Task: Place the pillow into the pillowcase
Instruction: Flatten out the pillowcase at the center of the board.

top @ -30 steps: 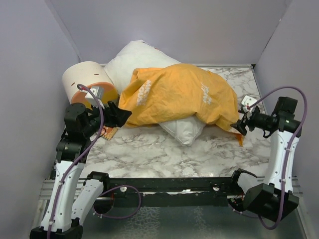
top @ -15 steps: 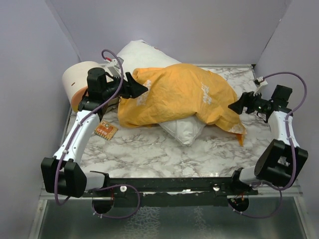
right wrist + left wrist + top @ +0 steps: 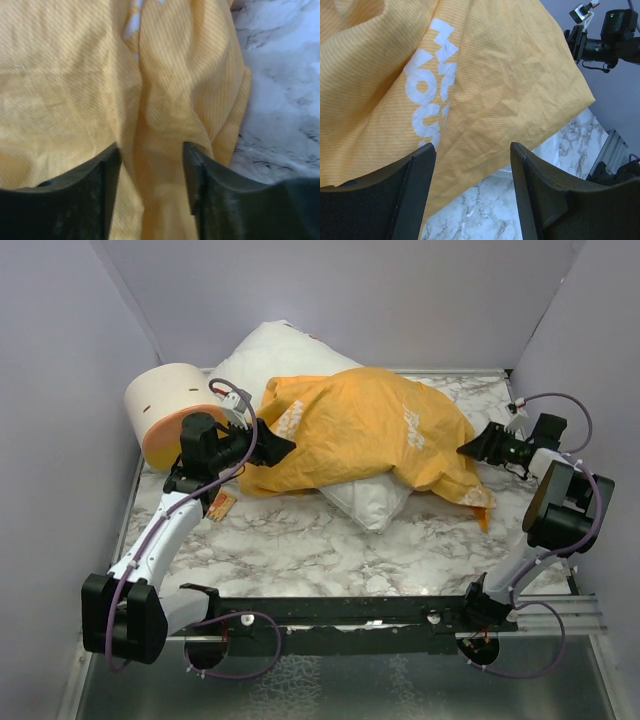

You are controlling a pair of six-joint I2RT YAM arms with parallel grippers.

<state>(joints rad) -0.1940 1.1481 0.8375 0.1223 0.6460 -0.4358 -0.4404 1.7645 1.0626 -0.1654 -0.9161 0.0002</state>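
The orange-yellow pillowcase (image 3: 360, 430) lies crumpled in a mound at the middle of the marble table (image 3: 300, 550). The white pillow (image 3: 275, 355) shows behind it, and a white corner (image 3: 370, 502) sticks out under its front edge. My left gripper (image 3: 275, 447) is open at the case's left end. In the left wrist view the white lettering (image 3: 432, 85) lies just past the left gripper (image 3: 472, 150), and both pillowcase and table show between the fingers. My right gripper (image 3: 470, 448) is open at the case's right end. A fold of the pillowcase (image 3: 165, 100) lies between the right fingers (image 3: 107, 175).
A cream-and-orange cylinder (image 3: 170, 410) stands at the back left, close behind my left arm. A small orange patterned card (image 3: 222, 503) lies on the table under that arm. Purple walls close in the left, back and right sides.
My left gripper rose from the case's lower left to its upper left edge, then came down a little. My right gripper moved farther back along the case's right end; its jaws widened, then narrowed.
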